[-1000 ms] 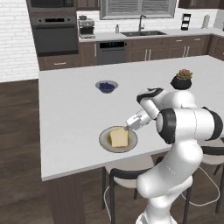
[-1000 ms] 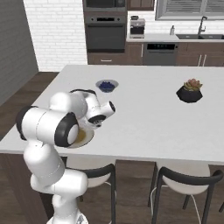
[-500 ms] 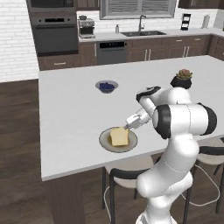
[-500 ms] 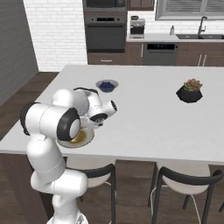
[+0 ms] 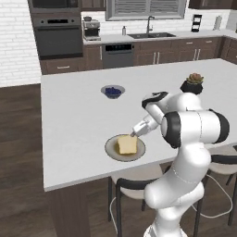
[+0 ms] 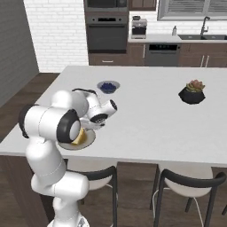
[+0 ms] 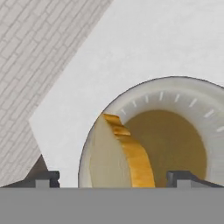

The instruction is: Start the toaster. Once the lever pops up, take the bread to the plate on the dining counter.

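Left base view: the bread (image 5: 127,145) lies on the plate (image 5: 113,150) close to the near edge of the dining counter (image 5: 74,120), with the white arm reaching over that edge and its hand (image 5: 135,134) poised at the plate's far-right rim, just beside the slice. In the hand view the 2 dark fingertips (image 7: 43,178) stand wide apart at the bottom, 1 on each side of the bread (image 7: 118,153), with nothing clamped between them; the slice leans on its edge against the inner wall of the plate (image 7: 183,94), its golden crust turned toward the plate's brownish centre. Whether either fingertip touches the slice cannot be told. In the right base view the arm's elbow covers most of the plate (image 6: 88,141), and a sliver of the bread (image 6: 80,137) shows past it. Farther in on the counter, a small bowl of blue berries (image 5: 112,91) sits toward the far edge, well apart from the plate, and a potted succulent (image 5: 192,84) in a dark pot stands toward the right edge.
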